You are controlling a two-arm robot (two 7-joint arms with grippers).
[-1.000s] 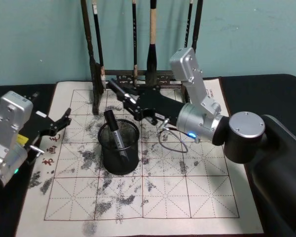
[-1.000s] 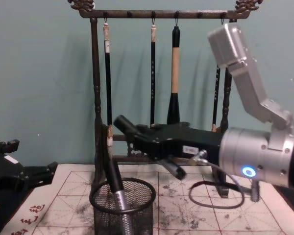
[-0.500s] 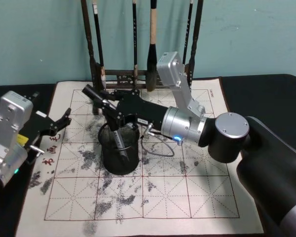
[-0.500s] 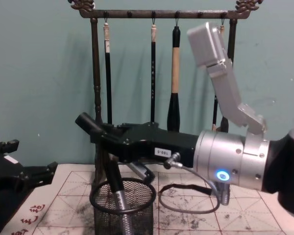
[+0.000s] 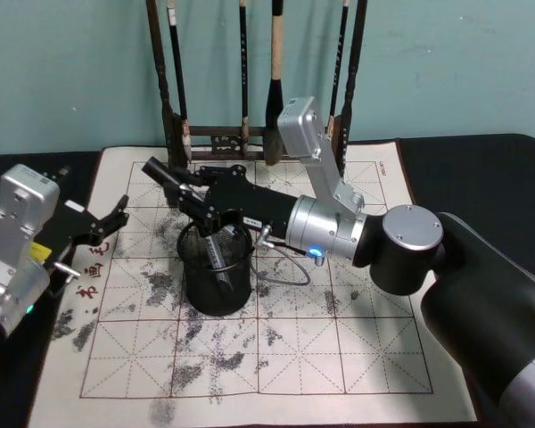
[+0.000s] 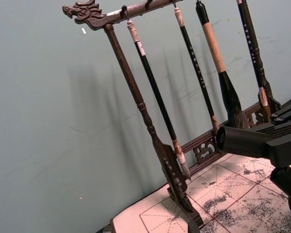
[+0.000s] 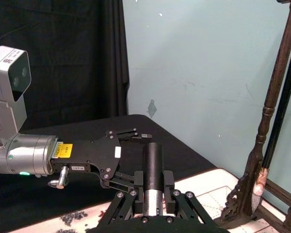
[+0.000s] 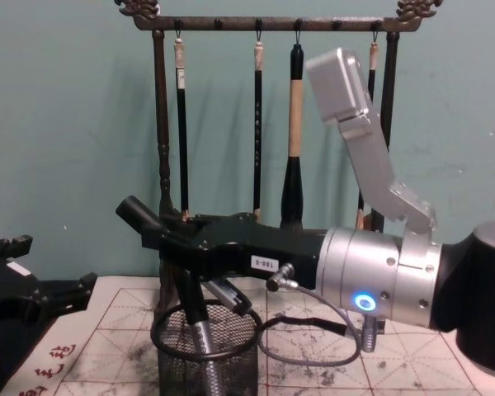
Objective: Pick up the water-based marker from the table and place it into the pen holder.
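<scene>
The right end effector [image 5: 174, 183] reaches across the middle of the tabletop [image 5: 481, 169] toward its left side and hangs just above the pen holder [image 5: 216, 272]. Its fingers are clamped narrowly on a dark water-based marker [image 5: 160, 171], whose capped end juts out past the fingertips toward the back-left corner; the right wrist view shows the marker's [image 7: 153, 177] black cap and silver barrel seated between the two finger linkages. The pen holder, a black wire-mesh cup, stands on the ink-stained gridded practice mat [image 5: 339, 348] left of the mat's centre. Another marker [image 8: 200, 323] with a black cap and grey barrel already leans inside it, its top rising above the rim near the back. From the chest view the held marker [image 8: 140, 216] sits above the holder [image 8: 206, 363], tilted up to the left. The left end effector [image 5: 107, 223] rests at the left edge of the mat, fingers spread open and holding nothing. A dark wooden brush rack [image 5: 250, 138] with hanging brushes stands along the mat's far edge.
</scene>
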